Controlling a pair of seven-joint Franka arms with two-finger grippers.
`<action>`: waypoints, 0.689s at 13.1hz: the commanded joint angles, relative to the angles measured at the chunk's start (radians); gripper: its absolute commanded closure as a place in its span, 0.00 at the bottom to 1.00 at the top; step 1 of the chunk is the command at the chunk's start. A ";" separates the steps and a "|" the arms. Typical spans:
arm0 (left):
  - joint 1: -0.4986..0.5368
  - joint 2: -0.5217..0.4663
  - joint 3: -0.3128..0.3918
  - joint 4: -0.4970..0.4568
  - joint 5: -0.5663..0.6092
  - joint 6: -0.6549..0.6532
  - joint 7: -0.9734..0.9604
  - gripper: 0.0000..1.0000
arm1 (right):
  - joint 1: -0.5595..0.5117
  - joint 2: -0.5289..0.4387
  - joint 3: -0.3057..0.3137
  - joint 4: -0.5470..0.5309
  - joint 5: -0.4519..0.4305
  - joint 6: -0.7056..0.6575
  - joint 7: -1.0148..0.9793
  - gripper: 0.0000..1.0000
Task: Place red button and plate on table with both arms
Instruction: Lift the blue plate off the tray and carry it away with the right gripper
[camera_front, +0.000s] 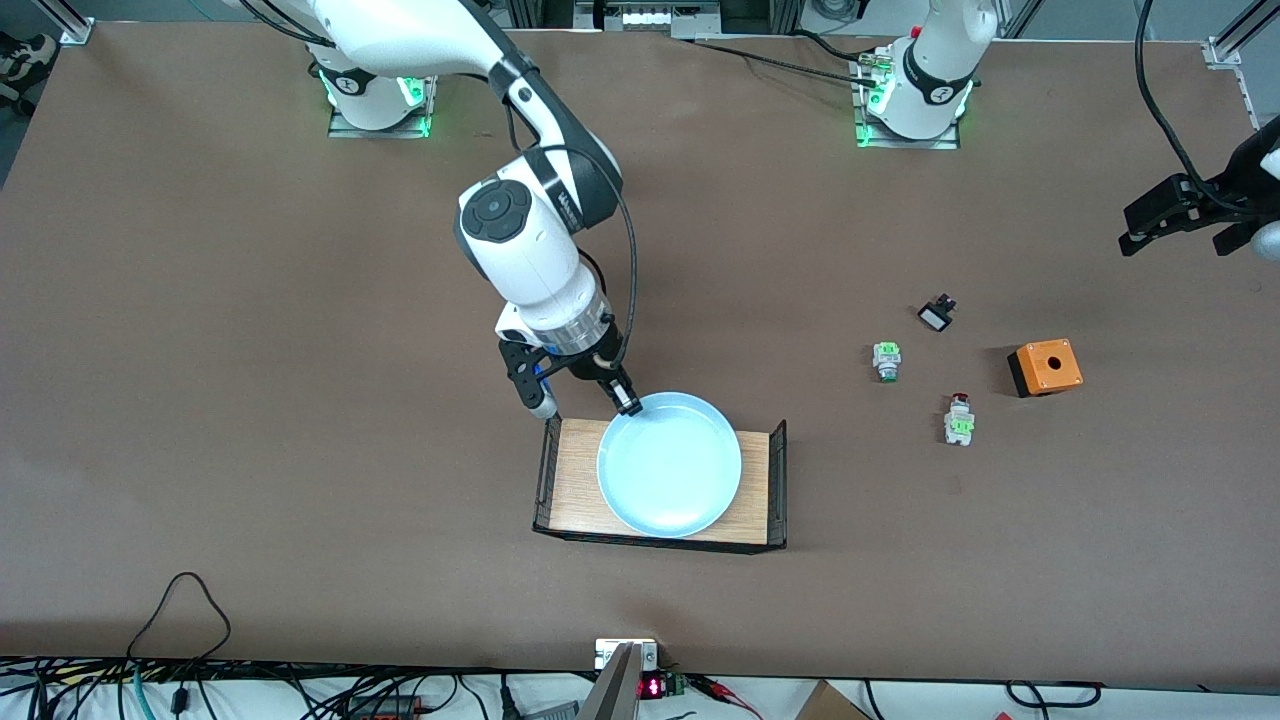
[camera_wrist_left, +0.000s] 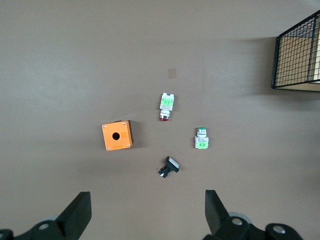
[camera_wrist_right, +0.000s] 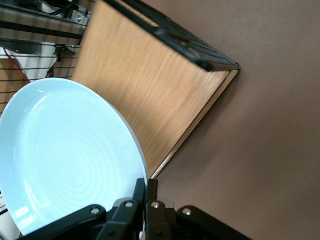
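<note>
Right hand (camera_front: 628, 398) pinches the round pale-blue plate's (camera_front: 669, 465) rim over the wooden tray (camera_front: 578, 480); next, lift it to the brown worktop (camera_front: 250, 350). Left hand (camera_front: 1165, 222) waits wide open, empty.

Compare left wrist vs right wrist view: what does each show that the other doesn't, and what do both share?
Left wrist only: the red button, a green-and-white switch, a small black switch, the orange box, and the open left pincer over bare table.

Right wrist only: the plate, its rim pinched by the shut right pincer, lying over the tray's wooden floor.

Both: the wooden tray with black mesh ends and the brown table.
</note>
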 joint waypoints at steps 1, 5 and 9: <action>0.002 0.006 -0.004 0.026 -0.018 -0.022 -0.014 0.00 | -0.006 -0.031 -0.007 0.059 0.012 -0.080 -0.010 1.00; -0.001 0.006 -0.006 0.026 -0.018 -0.040 -0.014 0.00 | -0.057 -0.090 -0.005 0.061 0.017 -0.138 -0.054 1.00; -0.007 0.011 -0.006 0.061 -0.017 -0.042 -0.031 0.00 | -0.082 -0.108 -0.005 0.061 0.018 -0.177 -0.147 1.00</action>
